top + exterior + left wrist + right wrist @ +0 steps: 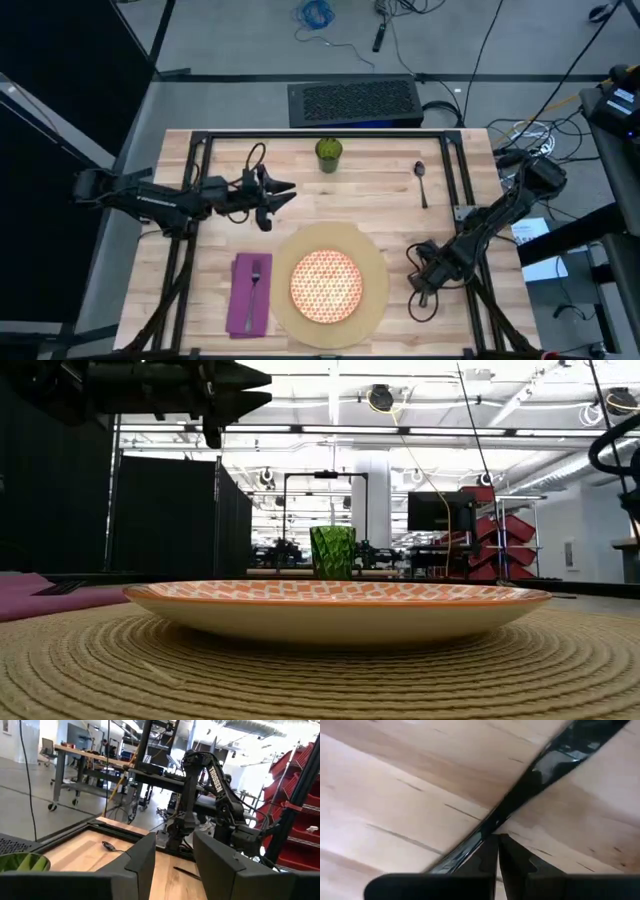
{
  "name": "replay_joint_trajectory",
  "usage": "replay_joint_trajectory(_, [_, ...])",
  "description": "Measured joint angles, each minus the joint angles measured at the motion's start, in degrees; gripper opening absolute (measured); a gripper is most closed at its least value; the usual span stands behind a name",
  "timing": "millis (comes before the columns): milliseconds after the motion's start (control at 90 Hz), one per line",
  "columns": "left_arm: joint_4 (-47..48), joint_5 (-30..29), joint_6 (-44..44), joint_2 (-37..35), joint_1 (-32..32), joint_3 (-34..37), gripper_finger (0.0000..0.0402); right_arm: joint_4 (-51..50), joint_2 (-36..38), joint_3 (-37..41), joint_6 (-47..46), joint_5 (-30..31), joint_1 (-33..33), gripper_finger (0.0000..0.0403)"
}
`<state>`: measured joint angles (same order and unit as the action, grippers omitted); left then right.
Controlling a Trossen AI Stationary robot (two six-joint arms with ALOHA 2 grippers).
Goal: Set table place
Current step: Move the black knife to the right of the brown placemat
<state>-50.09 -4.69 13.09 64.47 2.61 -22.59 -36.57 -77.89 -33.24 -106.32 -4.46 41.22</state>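
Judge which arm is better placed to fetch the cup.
Left. The left gripper hangs open above the table, just beside the cup and free. The right gripper is shut, down on the table to the right of the mat, farther from the cup.

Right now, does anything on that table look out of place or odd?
The spoon lies alone toward the far edge of the table, away from the mat, while the fork sits on the napkin. A knife lies at the right gripper's fingertips. Nothing looks spilled or broken.

You have bare table (200,300) left of the napkin (248,293); the cup (329,152) and spoon (421,180) occupy the far edge; the right gripper (424,287) blocks the space beside the mat (375,290).
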Motion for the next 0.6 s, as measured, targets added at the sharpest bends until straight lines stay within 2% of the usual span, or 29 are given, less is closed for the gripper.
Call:
replay_joint_trajectory(167, [0.0, 0.0, 0.0, 0.0, 0.0, 0.0, 0.0118, 10.6, -0.3, 0.0, 0.5, 7.0, -0.2, 0.0000])
replay_joint_trajectory(289, [0.0, 0.0, 0.0, 0.0, 0.0, 0.0, 0.0118, 13.2, -0.3, 0.0, 0.8, 9.9, -0.3, 0.0000])
replay_joint_trajectory(467, [0.1, 1.2, 0.0, 0.0, 0.0, 0.0, 0.0118, 4.8, 0.7, 0.0, 2.1, 5.2, -1.1, 0.0000])
replay_joint_trajectory(544, [0.0, 1.3, 0.0, 0.0, 0.0, 0.0, 0.0118, 1.0, 2.5, 0.0, 2.6, 5.8, -1.7, 0.0000])
replay_joint_trajectory(600, [0.1, 1.3, 0.0, 0.0, 0.0, 0.0, 0.0118, 2.2, 3.6, 0.1, 3.4, 7.2, -2.3, 0.0000])
